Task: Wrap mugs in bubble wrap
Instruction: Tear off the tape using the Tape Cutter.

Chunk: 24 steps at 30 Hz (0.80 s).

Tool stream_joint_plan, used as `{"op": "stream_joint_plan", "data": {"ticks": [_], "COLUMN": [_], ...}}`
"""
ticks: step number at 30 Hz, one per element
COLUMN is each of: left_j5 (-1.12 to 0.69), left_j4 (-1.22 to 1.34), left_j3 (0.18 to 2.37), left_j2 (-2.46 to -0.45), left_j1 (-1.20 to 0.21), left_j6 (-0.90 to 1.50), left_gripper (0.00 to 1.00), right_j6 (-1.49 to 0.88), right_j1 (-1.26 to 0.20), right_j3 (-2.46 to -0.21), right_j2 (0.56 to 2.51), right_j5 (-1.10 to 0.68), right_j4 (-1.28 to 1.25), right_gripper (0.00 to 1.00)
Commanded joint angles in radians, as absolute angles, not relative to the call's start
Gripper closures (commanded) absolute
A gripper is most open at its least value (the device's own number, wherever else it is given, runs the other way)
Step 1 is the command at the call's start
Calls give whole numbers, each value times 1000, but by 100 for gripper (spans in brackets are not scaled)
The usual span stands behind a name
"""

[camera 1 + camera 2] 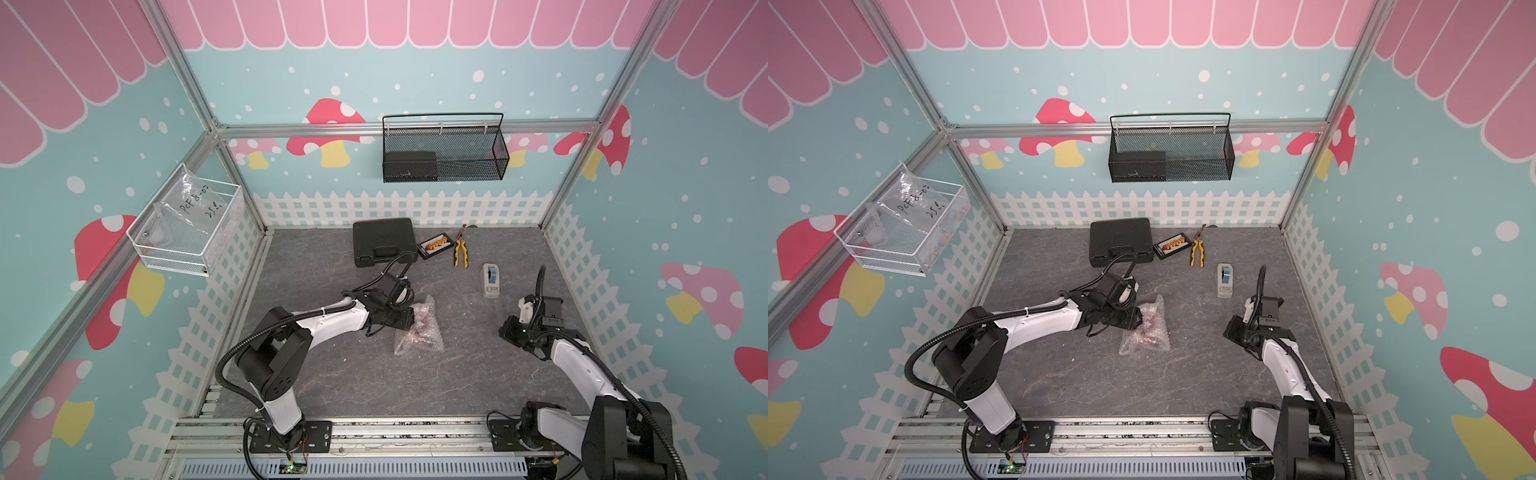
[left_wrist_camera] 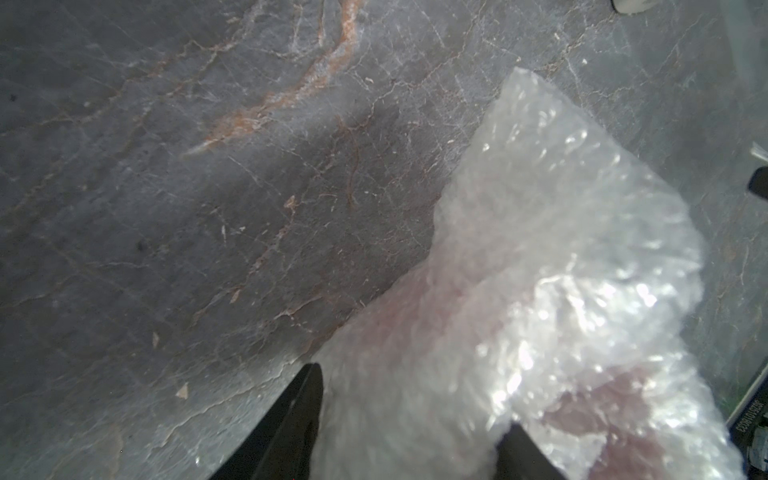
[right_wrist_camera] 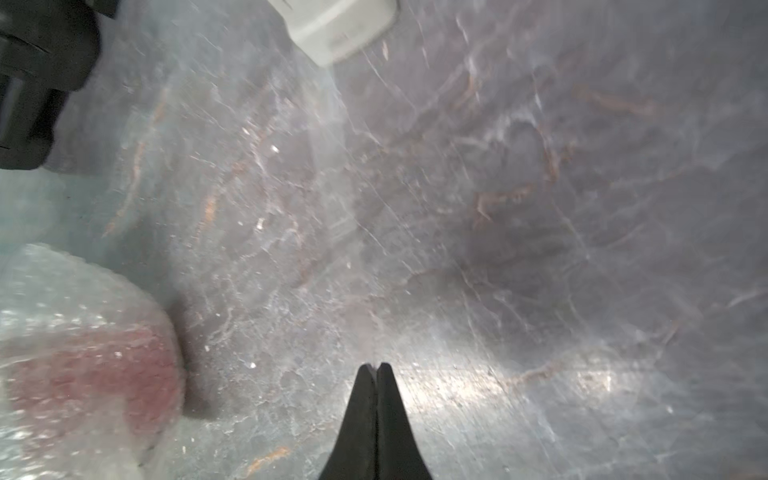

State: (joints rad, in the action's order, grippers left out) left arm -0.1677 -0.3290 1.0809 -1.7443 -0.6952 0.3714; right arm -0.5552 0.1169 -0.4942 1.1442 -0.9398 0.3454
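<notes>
The bubble wrap [image 1: 419, 328] [image 1: 1144, 328] lies bunched in the middle of the grey table, and the red of the mug [image 2: 615, 419] [image 3: 95, 374] shows dimly through it. At the bundle's left edge my left gripper [image 1: 409, 322] [image 2: 413, 395] has its two black fingers set on either side of the wrap, which fills the gap between them. Well to the right of the bundle, my right gripper [image 1: 503, 330] [image 3: 376, 365] is shut and empty, just above bare table.
A grey-white tape dispenser [image 1: 490, 280] stands behind the right arm. At the back are a black case [image 1: 384, 241], a connector board [image 1: 434, 247] and yellow pliers [image 1: 460, 251]. A black mesh basket [image 1: 444, 153] and a white basket [image 1: 187, 224] holding a bag hang on the walls.
</notes>
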Motion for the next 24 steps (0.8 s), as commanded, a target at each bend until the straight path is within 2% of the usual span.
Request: {"op": "stream_joint_plan", "data": {"ticks": [1,5,7,11,17,20,24], "left_j5": [-154,-156,-155,-153,-153,-150,-150], "left_j4": [-375,-376,-376,-376,-376,-377,-380], "left_j3": [1091,1091,1089,1092,1092,1089,1088], "left_j2": [-1767,-1765,-1760,-1758,-1754,-1751,-1746], "left_j1": [-703,-703,-703,-703,-703,-703,-703], "left_j6": [371,373,373,371,367,365,367], "left_gripper": [45,45,45,45,45,45,45], "right_j6": [-574,-556,-533,-515,-466,-414,-377], "right_j1": [109,104,105,105,105,109,112], "right_j3": [-450,-437,-452,-488,-607,-694,-777], "right_j2": [1182,1222,1212,1167,1106,1165,1323], "right_j5": [-888,-874,-826,-724,-568,-667,-848], "right_j4": [314,303,349,434,558,502,333], "right_gripper": [100,98,88,59,39,34,38]}}
